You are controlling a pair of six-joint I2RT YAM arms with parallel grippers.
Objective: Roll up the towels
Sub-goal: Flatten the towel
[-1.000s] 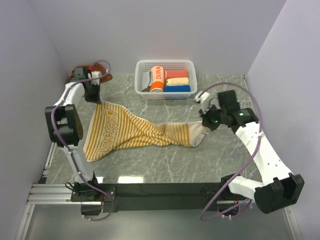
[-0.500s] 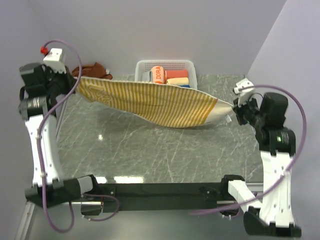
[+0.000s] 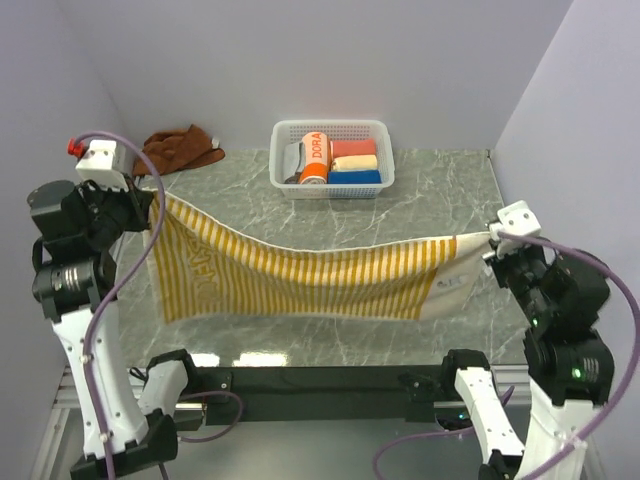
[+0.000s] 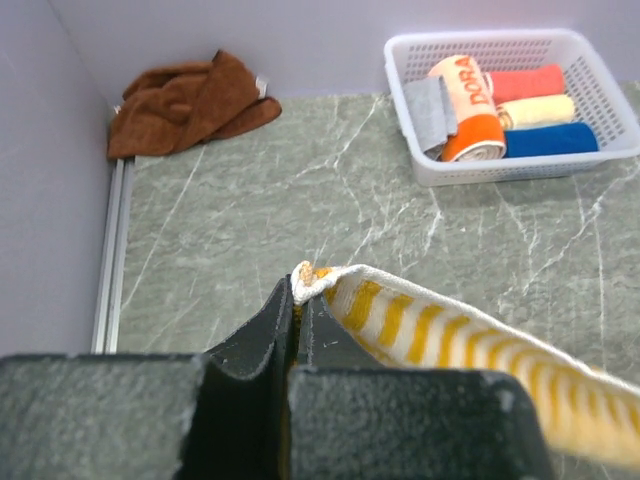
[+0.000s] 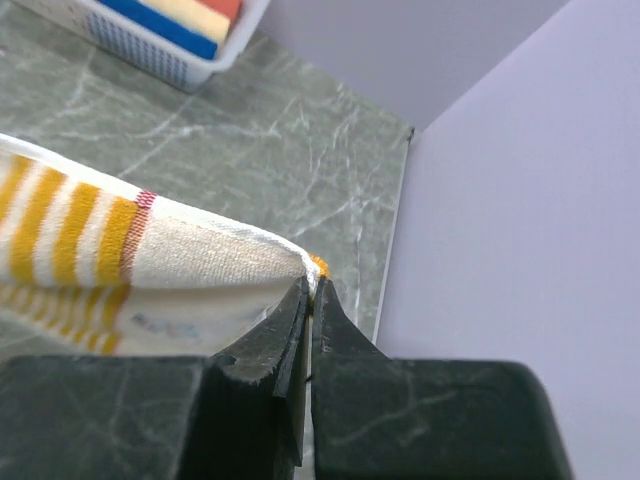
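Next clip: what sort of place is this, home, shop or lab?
Probably a robot lab cell, not a home: bare walls box in a marble-look table, left arm and right arm mount on a rail at its edge, a basket holds rolled cloths.

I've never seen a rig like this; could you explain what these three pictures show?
These are two robot arms bolted at the near edge of a green marble table. One picture looks down from above; the other two come from a camera on each wrist. The left gripper and right gripper are each shut on a corner of a cream-yellow cloth towel with orange stripes, stretching it in the air between them. A crumpled rust-brown cloth towel lies in the far left corner. A white plastic basket at the back holds small coloured rolls.
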